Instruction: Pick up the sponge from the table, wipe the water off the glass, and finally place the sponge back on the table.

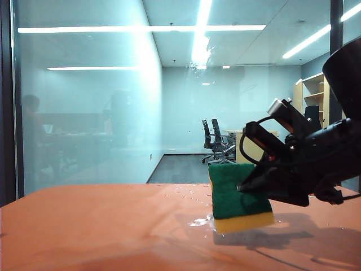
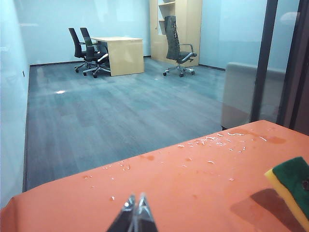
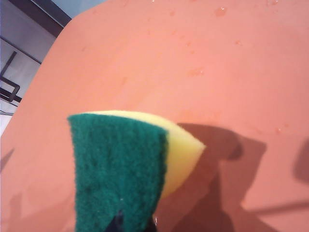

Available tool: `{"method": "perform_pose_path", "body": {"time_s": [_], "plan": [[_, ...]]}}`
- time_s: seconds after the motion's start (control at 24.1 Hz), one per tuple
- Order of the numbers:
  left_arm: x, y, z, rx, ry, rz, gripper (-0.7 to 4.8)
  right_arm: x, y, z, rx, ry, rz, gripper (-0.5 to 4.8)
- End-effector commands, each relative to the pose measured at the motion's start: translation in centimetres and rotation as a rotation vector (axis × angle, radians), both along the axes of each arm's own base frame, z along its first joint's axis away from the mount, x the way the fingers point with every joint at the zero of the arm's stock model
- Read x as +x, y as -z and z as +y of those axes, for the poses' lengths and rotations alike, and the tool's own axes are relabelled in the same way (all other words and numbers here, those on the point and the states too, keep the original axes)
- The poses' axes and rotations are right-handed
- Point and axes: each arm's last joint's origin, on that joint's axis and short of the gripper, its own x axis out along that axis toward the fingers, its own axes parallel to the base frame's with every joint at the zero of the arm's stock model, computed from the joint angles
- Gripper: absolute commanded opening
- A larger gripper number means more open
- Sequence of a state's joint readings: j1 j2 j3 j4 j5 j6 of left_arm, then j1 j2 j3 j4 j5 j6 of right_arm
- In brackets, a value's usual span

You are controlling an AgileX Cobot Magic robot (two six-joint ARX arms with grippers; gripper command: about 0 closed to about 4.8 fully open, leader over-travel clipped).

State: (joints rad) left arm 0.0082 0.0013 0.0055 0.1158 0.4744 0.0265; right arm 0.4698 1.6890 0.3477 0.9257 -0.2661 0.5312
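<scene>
My right tool clenched the yellow-foam, green-faced sponge clear of the orange-red surface, green side outward for wiping; my left tool rested clenched, empty.

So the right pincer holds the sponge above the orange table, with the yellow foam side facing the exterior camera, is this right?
Not quite. In the exterior view the right pincer does hold the sponge above the orange table, but the dark green scouring side faces the camera; the yellow foam shows only along the lower edge.
</scene>
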Motion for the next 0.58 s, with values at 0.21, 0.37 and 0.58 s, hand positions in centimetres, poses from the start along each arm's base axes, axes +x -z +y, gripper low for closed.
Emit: {"method": "perform_pose_path", "body": {"time_s": [0.21, 0.37, 0.58], "plan": [[-0.03, -0.2, -0.01, 0.0, 0.001, -0.011, -0.05, 0.94, -1.03, 0.69, 0.061, -0.043, -0.024, 1.1], [-0.03, -0.19, -0.01, 0.0, 0.001, -0.01, -0.05, 0.78, -0.59, 0.61, 0.042, -0.04, 0.025, 2.01], [-0.01, -0.02, -0.01, -0.001, 0.001, 0.008, -0.05, 0.74, -0.44, 0.56, 0.023, -0.037, 0.029, 2.25]]}}
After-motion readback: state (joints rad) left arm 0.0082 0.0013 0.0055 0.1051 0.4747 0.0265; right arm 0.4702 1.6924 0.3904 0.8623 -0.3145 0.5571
